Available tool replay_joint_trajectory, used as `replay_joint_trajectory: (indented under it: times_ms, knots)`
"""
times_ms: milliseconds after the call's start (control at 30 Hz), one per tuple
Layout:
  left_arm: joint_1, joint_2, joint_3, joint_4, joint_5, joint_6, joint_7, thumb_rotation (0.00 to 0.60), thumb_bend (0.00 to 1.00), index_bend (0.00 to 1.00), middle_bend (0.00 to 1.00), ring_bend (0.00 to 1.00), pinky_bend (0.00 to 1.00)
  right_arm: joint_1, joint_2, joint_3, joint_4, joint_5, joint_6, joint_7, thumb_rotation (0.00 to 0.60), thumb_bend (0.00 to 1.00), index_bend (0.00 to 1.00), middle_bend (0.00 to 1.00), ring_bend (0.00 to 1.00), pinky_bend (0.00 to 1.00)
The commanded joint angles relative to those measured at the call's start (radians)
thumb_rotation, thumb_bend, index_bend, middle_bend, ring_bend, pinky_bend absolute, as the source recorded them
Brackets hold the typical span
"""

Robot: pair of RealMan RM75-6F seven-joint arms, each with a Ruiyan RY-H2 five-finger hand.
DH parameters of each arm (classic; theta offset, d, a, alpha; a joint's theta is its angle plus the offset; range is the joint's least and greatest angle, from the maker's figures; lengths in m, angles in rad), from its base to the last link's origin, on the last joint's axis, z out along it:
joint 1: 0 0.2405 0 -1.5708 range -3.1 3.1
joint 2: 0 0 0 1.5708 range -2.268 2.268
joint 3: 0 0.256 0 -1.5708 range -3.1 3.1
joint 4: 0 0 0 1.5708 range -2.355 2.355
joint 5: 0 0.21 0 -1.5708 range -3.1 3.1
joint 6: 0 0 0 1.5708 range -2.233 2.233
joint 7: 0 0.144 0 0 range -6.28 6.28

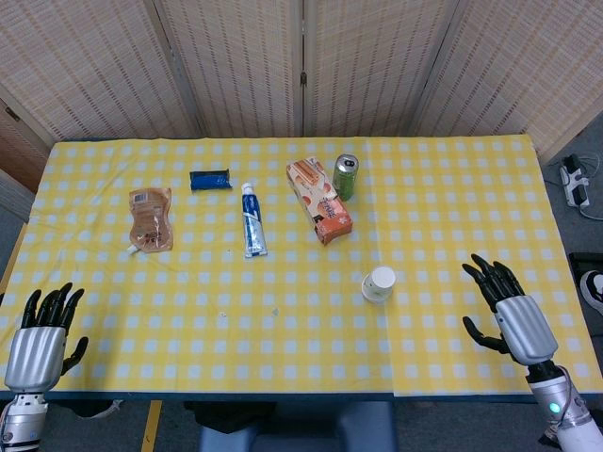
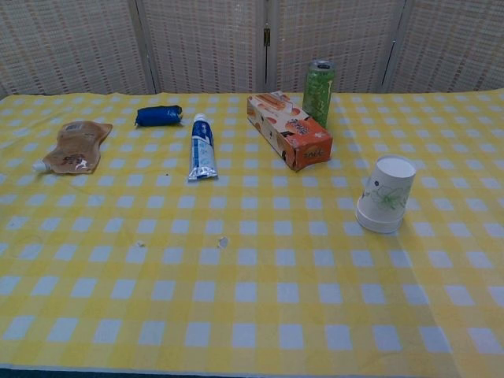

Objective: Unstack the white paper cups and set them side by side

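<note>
So the biggest thing here is the bench (image 1: 443, 188) itself, covered in a yellow checked cloth, and both arms are parked right at its near edge. The left robot hand (image 1: 40, 329) sits at the near-left corner, the right robot hand (image 1: 507, 306) at the near-right, both with fingers spread and nothing in them. My guess is they're just waiting at the start, nothing's been grabbed yet. Neither shows in the chest view.

Next down in size: an orange snack box (image 1: 318, 200) lying flat mid-bench, a brown pouch (image 1: 151, 218) over on the left, a toothpaste tube (image 1: 252, 220) between those two, a green can (image 1: 345, 176) standing just behind the box, and a small blue packet (image 1: 209, 179) toward the back. All of that looks like clutter, well apart from the cups.

The white paper cups (image 2: 385, 194) stand upside down, wide rim on the cloth, right of centre and in front of the box. They're still nested. The stack is near the right robot hand, off to its left and slightly further back, so that hand looks like the natural one to reach. The left one is well apart from it.
</note>
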Motion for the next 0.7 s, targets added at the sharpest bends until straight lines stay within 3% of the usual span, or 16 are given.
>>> replay_joint_trajectory:
  times_ms: [33,167,300,500,700]
  knots:
    - [0.0,-0.001,0.001,-0.001,0.002,-0.001,0.0,0.6,0.38,0.14,0.11,0.13,0.0,0.013,0.01,0.0,-0.011,0.008,-0.03,-0.035,0.6,0.43,0.04,0.02,0.08,0.0]
    - [0.0,-0.003,0.002,-0.001,0.003,-0.004,-0.001,0.6,0.38,0.14,0.11,0.13,0.0,0.04,0.022,0.006,-0.041,0.026,-0.083,-0.065,0.6,0.43,0.05,0.02,0.08,0.0]
    - [-0.002,-0.002,0.005,-0.004,0.003,-0.012,0.004,0.6,0.38,0.14,0.11,0.13,0.0,0.08,0.034,0.017,-0.074,0.049,-0.153,-0.097,0.6,0.34,0.04,0.02,0.07,0.0]
    - [-0.003,-0.002,0.006,-0.011,0.002,-0.018,0.01,0.6,0.38,0.14,0.11,0.13,0.0,0.162,0.05,0.045,-0.119,0.104,-0.287,-0.158,0.6,0.31,0.04,0.01,0.02,0.0]
    - [-0.005,0.001,0.01,-0.017,0.002,-0.031,0.007,0.6,0.38,0.14,0.11,0.13,0.0,0.242,0.048,0.082,-0.131,0.186,-0.412,-0.169,0.6,0.31,0.14,0.0,0.02,0.0]
